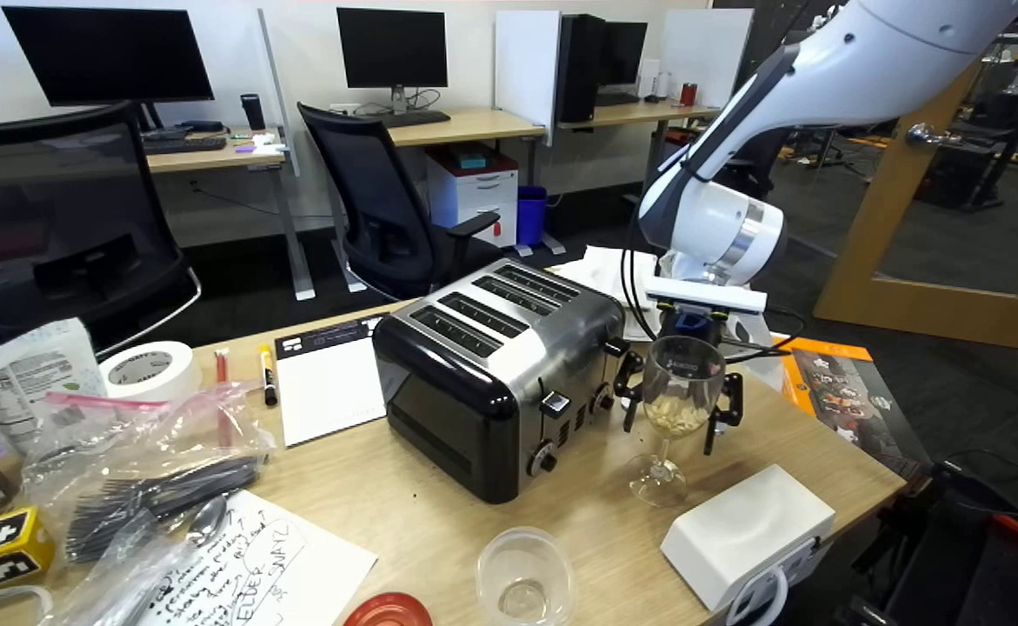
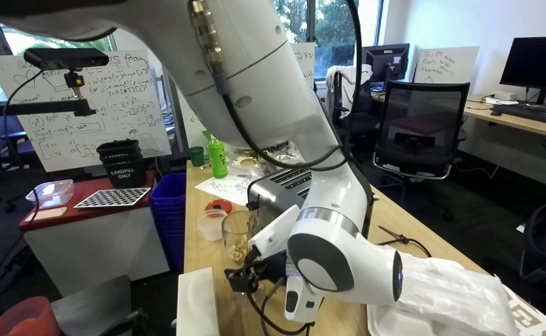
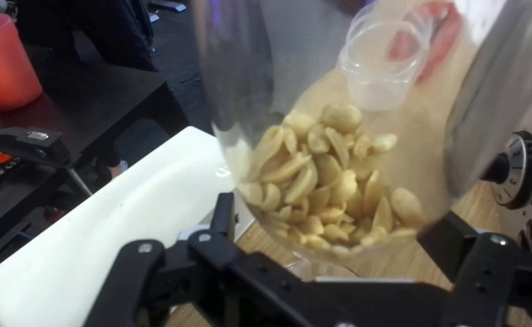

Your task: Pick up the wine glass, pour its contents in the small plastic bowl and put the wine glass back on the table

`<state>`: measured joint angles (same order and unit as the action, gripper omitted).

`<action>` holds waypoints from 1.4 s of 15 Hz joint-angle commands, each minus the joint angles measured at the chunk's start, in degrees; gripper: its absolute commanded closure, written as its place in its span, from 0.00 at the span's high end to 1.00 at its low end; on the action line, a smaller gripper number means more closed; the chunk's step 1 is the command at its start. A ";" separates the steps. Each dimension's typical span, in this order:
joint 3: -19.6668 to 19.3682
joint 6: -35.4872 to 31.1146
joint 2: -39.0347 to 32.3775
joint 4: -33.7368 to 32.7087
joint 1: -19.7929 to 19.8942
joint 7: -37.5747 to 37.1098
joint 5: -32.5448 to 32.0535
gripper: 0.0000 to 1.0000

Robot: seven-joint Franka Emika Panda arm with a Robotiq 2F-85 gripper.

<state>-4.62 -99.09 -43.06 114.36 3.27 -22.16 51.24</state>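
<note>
The wine glass (image 1: pixel 684 365) stands upright on the table (image 1: pixel 439 513), its foot resting on the wood. Pale yellow nut-like bits (image 3: pixel 329 195) fill the lower part of its bowl. My gripper (image 1: pixel 670 426) is open, reaching in from behind with one finger on each side of the glass's lower bowl. In the wrist view the left finger (image 3: pixel 223 213) and the right finger (image 3: pixel 447 243) stand wide apart; whether either touches the glass I cannot tell. The small plastic bowl (image 1: pixel 495 574) sits on the table a short way from the glass and looks empty.
A steel and black toaster (image 1: pixel 482 391) stands close beside the glass and gripper. On the opposite side lies a white box (image 1: pixel 752 530) at the table's edge. A red lid (image 1: pixel 387 611) lies next to the bowl, near a written sheet (image 1: pixel 282 556) and a plastic bag (image 1: pixel 152 435).
</note>
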 commanded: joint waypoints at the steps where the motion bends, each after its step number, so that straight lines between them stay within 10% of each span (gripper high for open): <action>1: 0.39 1.77 -2.03 -1.12 1.10 -0.51 4.65 1.00; 7: -0.89 0.90 -3.15 -0.60 0.65 -1.02 9.09 0.87; 18: -2.14 1.82 -3.44 -0.79 1.63 -1.58 9.18 0.07; 21: -2.21 2.12 -3.59 -0.88 1.72 -1.73 9.14 0.02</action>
<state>-6.81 -98.62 -45.80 114.27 4.26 -23.31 59.43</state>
